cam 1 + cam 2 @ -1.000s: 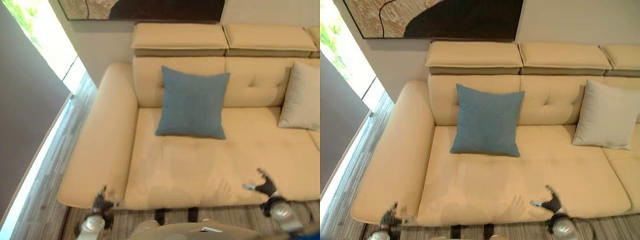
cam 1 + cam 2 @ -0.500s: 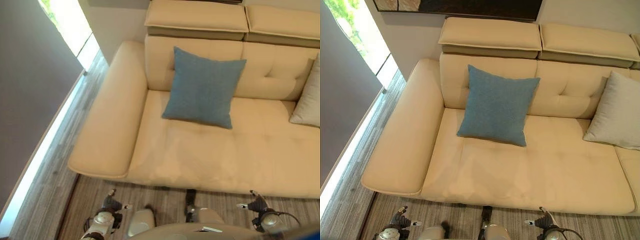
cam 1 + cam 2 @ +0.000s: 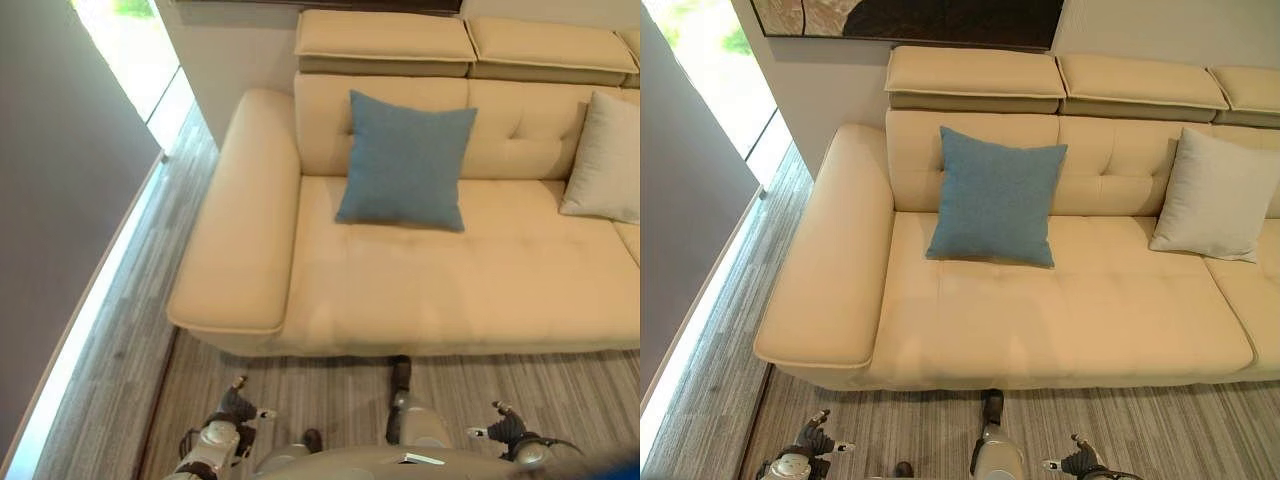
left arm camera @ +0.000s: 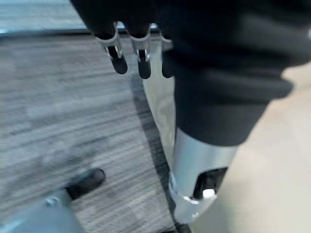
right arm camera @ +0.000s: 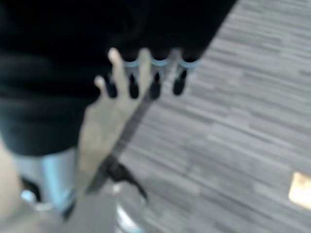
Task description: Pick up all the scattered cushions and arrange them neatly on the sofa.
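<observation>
We see 2 cushions on the cream leather sofa [image 3: 1060,310]: a square blue fabric cushion [image 3: 995,195] leaning on the backrest and a pale grey fabric cushion [image 3: 1215,195] further right. Our left hand [image 3: 236,408] and right hand [image 3: 505,425] hang low over the grey striped carpet [image 3: 900,430], fingers relaxed and holding nothing. We judge the cushions light, soft and squashy, best pinched at a corner or edge.

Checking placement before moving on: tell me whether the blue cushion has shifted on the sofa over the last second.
No. The blue cushion leans on the same spot of the sofa backrest, below the left headrest. The whole view shifted, so the camera moved, not the cushion.
</observation>
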Robot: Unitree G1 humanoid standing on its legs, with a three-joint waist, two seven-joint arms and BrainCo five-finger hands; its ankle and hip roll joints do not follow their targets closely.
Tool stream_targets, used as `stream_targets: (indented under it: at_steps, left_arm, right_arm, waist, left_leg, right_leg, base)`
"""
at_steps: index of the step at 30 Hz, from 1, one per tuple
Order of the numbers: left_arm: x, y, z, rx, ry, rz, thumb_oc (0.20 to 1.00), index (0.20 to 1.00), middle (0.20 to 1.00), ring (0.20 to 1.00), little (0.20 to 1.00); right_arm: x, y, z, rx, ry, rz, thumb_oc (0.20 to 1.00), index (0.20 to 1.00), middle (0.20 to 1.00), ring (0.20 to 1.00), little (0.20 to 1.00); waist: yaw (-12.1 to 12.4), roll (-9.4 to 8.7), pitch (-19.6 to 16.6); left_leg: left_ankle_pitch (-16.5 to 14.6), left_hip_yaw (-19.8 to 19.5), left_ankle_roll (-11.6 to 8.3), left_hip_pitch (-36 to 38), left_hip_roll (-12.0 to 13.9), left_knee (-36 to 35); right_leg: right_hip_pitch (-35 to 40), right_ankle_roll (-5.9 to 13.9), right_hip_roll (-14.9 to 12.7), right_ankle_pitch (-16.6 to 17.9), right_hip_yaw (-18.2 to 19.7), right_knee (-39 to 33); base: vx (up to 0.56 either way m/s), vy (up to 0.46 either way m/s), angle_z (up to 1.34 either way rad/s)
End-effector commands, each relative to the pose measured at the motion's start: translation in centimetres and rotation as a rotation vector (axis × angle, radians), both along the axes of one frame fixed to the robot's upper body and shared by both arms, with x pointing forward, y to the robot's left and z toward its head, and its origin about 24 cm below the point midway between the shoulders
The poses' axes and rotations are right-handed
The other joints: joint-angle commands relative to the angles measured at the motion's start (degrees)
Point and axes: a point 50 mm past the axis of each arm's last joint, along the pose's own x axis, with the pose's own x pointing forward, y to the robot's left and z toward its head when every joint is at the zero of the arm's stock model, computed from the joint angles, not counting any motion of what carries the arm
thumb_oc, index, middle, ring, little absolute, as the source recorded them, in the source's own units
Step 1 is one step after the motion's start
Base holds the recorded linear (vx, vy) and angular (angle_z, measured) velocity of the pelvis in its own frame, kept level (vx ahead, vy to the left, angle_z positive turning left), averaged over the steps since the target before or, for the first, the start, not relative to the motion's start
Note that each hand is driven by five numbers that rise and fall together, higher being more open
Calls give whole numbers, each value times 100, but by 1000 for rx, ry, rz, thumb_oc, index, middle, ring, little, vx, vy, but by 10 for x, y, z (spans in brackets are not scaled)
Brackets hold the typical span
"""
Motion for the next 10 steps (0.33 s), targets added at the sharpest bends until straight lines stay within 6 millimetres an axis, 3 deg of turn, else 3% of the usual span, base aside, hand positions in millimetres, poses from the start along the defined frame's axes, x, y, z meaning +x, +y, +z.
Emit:
stream_targets:
  at_steps: [1, 3, 10]
  left_arm:
    - [4, 9, 3, 31, 11, -20, 1000, 1000, 1000, 1000, 1000]
    - [-4, 8, -1, 16, 28, 17, 1000, 1000, 1000, 1000, 1000]
    - [-15, 3, -7, -2, 75, 28, 1000, 1000, 1000, 1000, 1000]
  right_arm:
    - [14, -3, 5, -9, -47, -1, 1000, 1000, 1000, 1000, 1000]
    - [10, 3, 2, 9, -30, 2, 1000, 1000, 1000, 1000, 1000]
    - [3, 4, -1, 5, -1, 11, 1000, 1000, 1000, 1000, 1000]
  waist:
    - [186, -145, -160]
    - [300, -260, -389]
    - [250, -221, -513]
  left_leg:
    - [-268, -562, -212, -444, -148, 134]
    - [-180, -384, -302, -502, -187, -49]
    - [-40, -277, -408, -359, -92, -302]
  right_leg:
    - [1050, -118, 246, -141, 170, -857]
    - [1491, -150, 293, -100, 53, -1728]
    - [1718, -167, 489, 22, 145, -2371]
  base:
    - [-138, -73, -6]
    - [-80, -120, -10]
    - [-6, -64, -20]
